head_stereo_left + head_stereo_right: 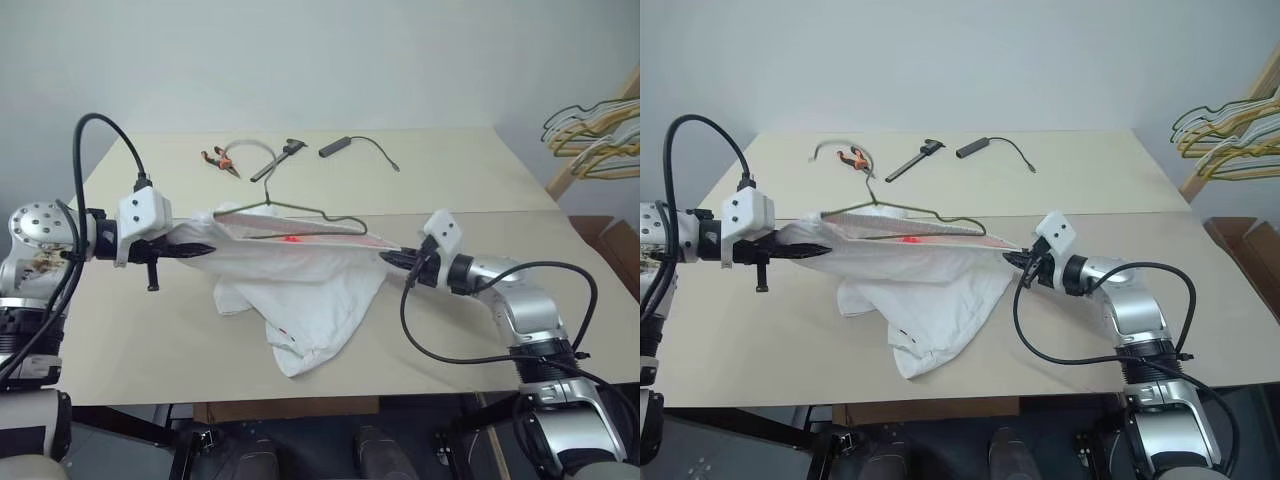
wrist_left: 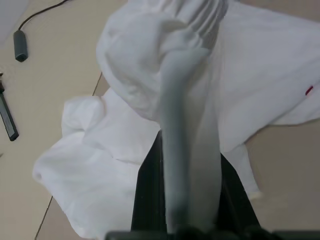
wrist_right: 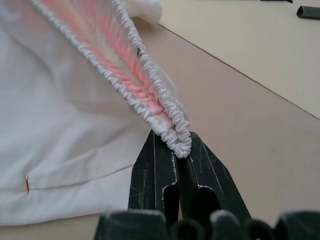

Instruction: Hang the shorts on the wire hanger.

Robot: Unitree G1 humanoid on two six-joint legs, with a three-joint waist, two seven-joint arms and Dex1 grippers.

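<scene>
We judged the limp white cloth shorts [image 1: 300, 290] light; both pincers, left [image 1: 205, 249] and right [image 1: 388, 260], pinched the waistband ends.

bare table [image 1: 150, 350] near side, far edge — pliers [image 1: 220, 160], cable [image 1: 365, 148]
</scene>
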